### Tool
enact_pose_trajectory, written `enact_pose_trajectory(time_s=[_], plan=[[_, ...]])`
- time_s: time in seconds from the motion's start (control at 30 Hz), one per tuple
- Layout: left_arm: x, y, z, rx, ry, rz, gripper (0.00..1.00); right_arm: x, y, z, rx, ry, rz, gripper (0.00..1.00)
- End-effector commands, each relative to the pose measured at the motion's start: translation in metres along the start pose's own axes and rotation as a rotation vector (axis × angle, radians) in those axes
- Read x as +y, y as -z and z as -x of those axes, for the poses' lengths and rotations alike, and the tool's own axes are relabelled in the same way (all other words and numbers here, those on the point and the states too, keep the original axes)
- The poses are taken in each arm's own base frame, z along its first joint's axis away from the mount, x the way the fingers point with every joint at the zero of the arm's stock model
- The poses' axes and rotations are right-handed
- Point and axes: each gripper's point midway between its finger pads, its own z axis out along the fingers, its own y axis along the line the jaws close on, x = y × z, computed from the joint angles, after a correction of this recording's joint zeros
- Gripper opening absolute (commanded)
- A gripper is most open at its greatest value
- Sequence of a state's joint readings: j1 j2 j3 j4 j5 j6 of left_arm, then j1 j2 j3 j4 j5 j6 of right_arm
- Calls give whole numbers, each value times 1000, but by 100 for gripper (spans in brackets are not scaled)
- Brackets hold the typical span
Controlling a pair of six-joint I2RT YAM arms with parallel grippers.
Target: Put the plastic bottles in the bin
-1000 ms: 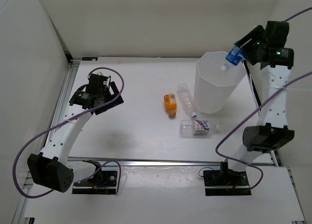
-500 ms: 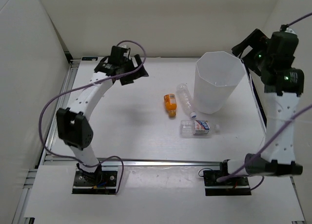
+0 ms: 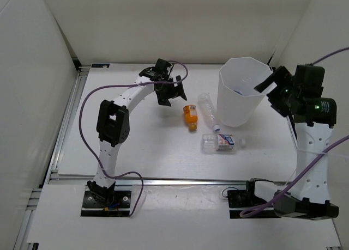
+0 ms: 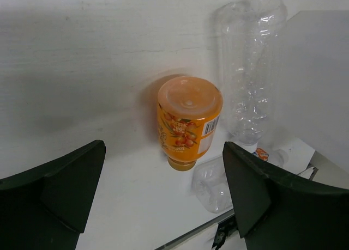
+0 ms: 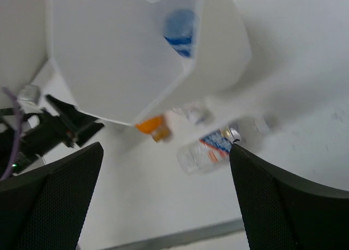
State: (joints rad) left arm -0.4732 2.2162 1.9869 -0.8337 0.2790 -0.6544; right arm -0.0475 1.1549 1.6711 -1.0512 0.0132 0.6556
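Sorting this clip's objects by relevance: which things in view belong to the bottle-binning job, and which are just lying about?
Job: bin; orange bottle; clear bottle; labelled bottle; blue-labelled bottle, already in the bin.
Lying about: small white piece; purple cables.

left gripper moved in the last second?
Yes. The left gripper swung right across the table, from its left side to just beside the orange bottle, jaws open.

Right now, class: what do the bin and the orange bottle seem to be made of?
The bin: probably white plastic. The orange bottle: seemingly glossy plastic, judging by its shiny moulded base.
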Motion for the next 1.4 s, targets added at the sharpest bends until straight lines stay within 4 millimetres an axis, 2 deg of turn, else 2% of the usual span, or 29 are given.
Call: enact_pose_trajectory(time_s=[0.0,0.07,0.1,0.17,0.2,0.23,0.27,0.3,0.33,0.37,0.4,0.43,0.5,0.57,0.6,0.63,0.67,0.73,0.77,0.83,0.87,0.9,1.0,1.03,1.1,1.13,1.17,1.27,1.37], plan=[[-26,55,33,-131,-7,-70,100,-25,22,-35,100,-165,-77,100],[-19,59,31,-128,5,-60,100,-25,31,-36,100,-234,-100,100],[-16,68,33,-141,10,-61,100,-25,36,-33,86,-266,-102,100],[-3,72,27,-130,29,-32,100,-17,44,-42,136,-345,-62,100],[2,77,26,-135,28,-27,100,-17,49,-52,169,-393,-61,100],[2,91,27,-166,13,-18,100,-16,50,-59,204,-476,-65,100],[14,92,21,-159,27,5,100,-12,51,-74,271,-512,-41,100],[11,106,16,-168,24,-2,100,-13,51,-84,309,-548,-51,100],[16,111,14,-172,31,2,100,-13,51,-89,330,-578,-56,100],[23,116,14,-180,41,15,100,-16,50,-99,363,-628,-80,100],[29,114,5,-163,47,27,100,-23,48,-111,389,-650,-100,100],[26,125,2,-178,42,17,100,-29,50,-121,413,-675,-134,100],[40,132,-3,-175,66,46,100,-26,55,-131,439,-703,-96,100],[44,146,-4,-196,74,53,100,-21,56,-130,411,-702,-18,100],[50,147,-10,-192,79,73,100,-24,54,-136,421,-744,-39,100],[47,155,-11,-208,84,61,100,-27,52,-144,445,-768,-51,100],[48,161,-12,-219,85,72,100,-39,44,-163,495,-802,-100,100],[57,167,-17,-222,97,96,100,-51,36,-188,568,-854,-153,100],[55,177,-17,-244,93,96,100,-63,26,-207,615,-908,-201,100],[62,182,-23,-246,103,102,100,-74,12,-222,627,-950,-236,100],[57,191,-23,-268,105,86,100,-76,2,-222,616,-986,-235,100],[59,192,-26,-266,106,88,100,-88,-8,-233,616,-990,-270,100],[60,203,-32,-285,103,89,100,-96,-32,-227,578,-962,-295,100],[65,200,-38,-272,107,99,100,-101,-39,-227,590,-953,-343,100],[65,206,-43,-282,104,92,100,-100,-52,-217,568,-895,-333,100],[70,205,-45,-279,114,100,100,-101,-58,-220,610,-857,-362,100],[68,210,-45,-290,110,93,100,-97,-63,-212,597,-831,-353,100],[72,212,-46,-294,118,96,100,-99,-77,-212,633,-775,-408,100],[74,214,-44,-307,122,94,100,-106,-90,-223,683,-742,-470,100]])
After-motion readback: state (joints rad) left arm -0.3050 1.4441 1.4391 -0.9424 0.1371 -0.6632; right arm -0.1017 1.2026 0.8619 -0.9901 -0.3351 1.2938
